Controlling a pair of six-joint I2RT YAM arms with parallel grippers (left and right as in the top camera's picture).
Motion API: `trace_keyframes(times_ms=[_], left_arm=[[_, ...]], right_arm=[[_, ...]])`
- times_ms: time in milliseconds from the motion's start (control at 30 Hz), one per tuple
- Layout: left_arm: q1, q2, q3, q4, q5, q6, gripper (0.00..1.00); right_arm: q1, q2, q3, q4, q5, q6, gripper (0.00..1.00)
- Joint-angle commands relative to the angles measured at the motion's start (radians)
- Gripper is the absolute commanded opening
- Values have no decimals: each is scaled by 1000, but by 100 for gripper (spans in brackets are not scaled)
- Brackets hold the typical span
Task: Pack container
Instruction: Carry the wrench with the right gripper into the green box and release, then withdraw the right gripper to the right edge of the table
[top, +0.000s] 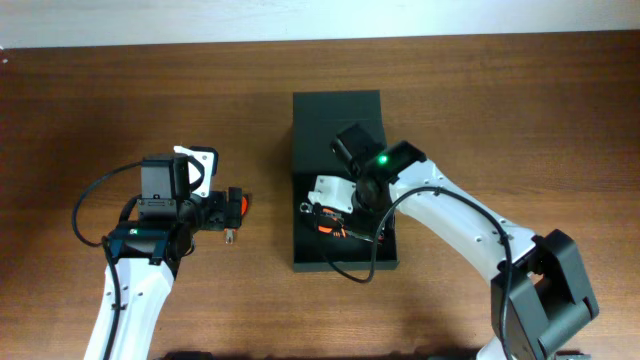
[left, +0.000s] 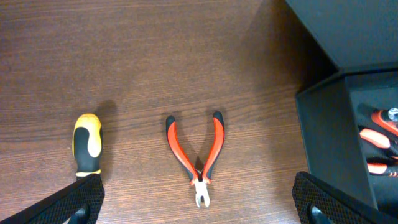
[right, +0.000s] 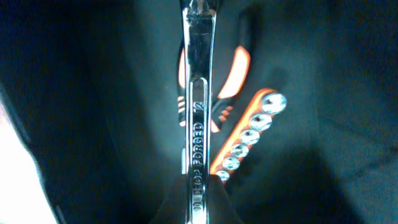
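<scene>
Table: a brown wood-grain tabletop (top: 120, 90) is seen under both arms and all the objects.
Container: the dark green-black matte rectangular box (top: 297, 240) is set at the middle of the table, between the two arms. Its hinged flap lid is laid open on the far side, and its wall (left: 329, 124) is seen at the right edge of the left wrist view.
Right gripper: the right gripper (right: 197, 205) is lowered into the open box. Its jaws are pressed together on a wrench.
Left gripper: the left gripper (left: 198, 214) is held over the bare table to the left of the box, apart from it. Its fingers (left: 81, 199) are spread wide and nothing is held.
Wrench: a long chrome steel wrench (right: 198, 112) with stamped lettering on its shank is pinched at one end and extends out over the box floor.
Socket rail: an orange rail carrying a row of chrome sockets (right: 249, 134) is lying inside the box, just beside the wrench.
Boxed pliers: orange-and-black handles (right: 235, 74) are seen inside the box behind the wrench.
Table pliers: red-and-black-handled pliers (left: 200, 174) are lying on the table with handles splayed, between the left fingers as viewed.
Screwdriver: a yellow-and-black handle (left: 87, 146) is lying on the table, near the pliers. Its shaft is hidden by a finger.
</scene>
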Motion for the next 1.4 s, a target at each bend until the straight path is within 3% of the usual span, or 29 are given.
trace_keyframes(times_ms=[0,133,233,267,400,433,467,500,667,900,1100,1233,1367], left_arm=[[5,1,14,2,11,16,99],[5,1,14,-2,11,16,99],[5,1,14,-2,11,16,99],[5,1,14,-2,11,16,99],[5,1,14,-2,11,16,99],[5,1,14,-2,11,16,99],[5,1,14,-2,11,16,99],[5,1,14,-2,11,16,99],[5,1,15,3,14,16,99],[5,1,62,-25,33,16,99],[5,2,177,-92,30,16,99],[5,27,226,-142,29,17,99],[5,105,268,-200,28,65,99]], right_arm=[[0,-11,-51,32,-5,-7,4],[0,-11,-69,32,-6,-6,5],[0,-11,-69,32,-6,1,24],[0,-11,-69,29,-7,1,25],[0,-11,-69,25,-14,2,59],[0,-11,-69,25,-14,6,71],[0,-11,-69,26,-14,32,91],[0,-11,-68,29,-18,56,99],[-2,-14,14,32,-11,135,99],[-91,-19,446,-87,240,402,99],[-408,-19,764,-305,328,693,99],[-708,-17,797,-397,212,861,99],[-917,-11,795,-486,129,892,99]])
